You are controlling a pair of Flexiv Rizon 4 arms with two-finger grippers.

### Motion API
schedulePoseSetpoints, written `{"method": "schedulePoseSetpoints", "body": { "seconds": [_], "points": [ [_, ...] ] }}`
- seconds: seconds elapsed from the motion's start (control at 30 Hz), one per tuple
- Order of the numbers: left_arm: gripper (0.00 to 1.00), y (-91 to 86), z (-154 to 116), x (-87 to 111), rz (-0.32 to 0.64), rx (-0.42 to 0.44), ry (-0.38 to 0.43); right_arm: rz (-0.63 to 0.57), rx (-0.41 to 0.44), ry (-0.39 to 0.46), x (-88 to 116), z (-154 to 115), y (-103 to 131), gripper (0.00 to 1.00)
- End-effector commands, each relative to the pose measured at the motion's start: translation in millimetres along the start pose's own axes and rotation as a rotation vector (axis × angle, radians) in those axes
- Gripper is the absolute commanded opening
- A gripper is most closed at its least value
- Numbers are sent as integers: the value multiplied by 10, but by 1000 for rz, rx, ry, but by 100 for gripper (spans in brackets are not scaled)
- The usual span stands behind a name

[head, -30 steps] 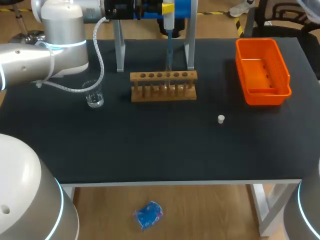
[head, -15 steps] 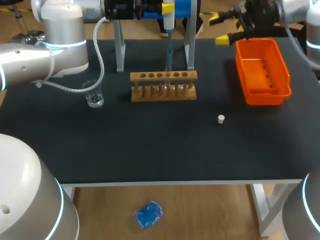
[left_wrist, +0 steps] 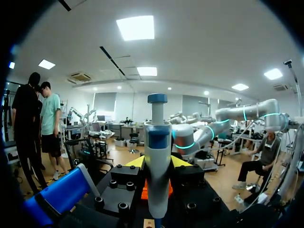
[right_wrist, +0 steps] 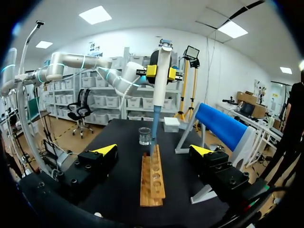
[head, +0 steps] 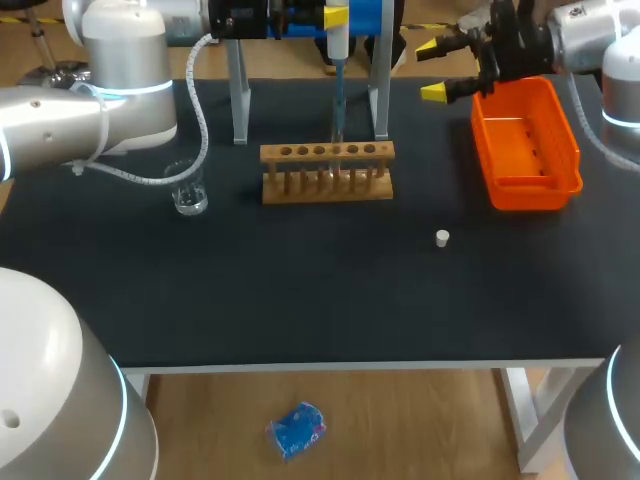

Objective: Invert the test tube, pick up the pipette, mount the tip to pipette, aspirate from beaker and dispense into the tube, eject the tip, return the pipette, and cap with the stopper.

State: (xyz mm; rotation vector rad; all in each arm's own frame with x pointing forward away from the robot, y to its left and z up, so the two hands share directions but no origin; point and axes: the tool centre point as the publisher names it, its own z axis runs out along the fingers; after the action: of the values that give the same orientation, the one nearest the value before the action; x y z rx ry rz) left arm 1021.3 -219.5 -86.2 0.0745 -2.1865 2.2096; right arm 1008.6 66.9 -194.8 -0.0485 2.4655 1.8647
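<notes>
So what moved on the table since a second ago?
The right fingers swung in from the far right, open, and now hang by the orange bin's far corner. The left fingers still hold the pipette over the rack. The glass, stopper and bin stayed put.

Bare table (head: 300,290) rings the stopper (head: 442,238) — rack (head: 327,172) and orange basket (head: 522,196) flank it, well apart

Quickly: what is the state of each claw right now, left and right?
Left claw: closed, holding the pipette.
Right claw: open, holding nothing.
</notes>
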Motion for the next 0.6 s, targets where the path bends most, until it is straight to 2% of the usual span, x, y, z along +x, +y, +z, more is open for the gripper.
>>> {"method": "schedulePoseSetpoints", "body": {
  "seconds": [0.03,0.2,0.47,0.6],
  "points": [
    [0,-11,6,9,-1,-3,-3,-6,38,13,19,95,7,100],
    [0,-11,6,9,-1,-3,-3,-8,135,108,28,351,-33,100],
    [0,-11,6,9,-1,-3,-3,6,220,146,42,567,-197,100],
    [0,-11,6,9,-1,-3,-3,14,230,161,-4,686,-305,100]
  ]
}}
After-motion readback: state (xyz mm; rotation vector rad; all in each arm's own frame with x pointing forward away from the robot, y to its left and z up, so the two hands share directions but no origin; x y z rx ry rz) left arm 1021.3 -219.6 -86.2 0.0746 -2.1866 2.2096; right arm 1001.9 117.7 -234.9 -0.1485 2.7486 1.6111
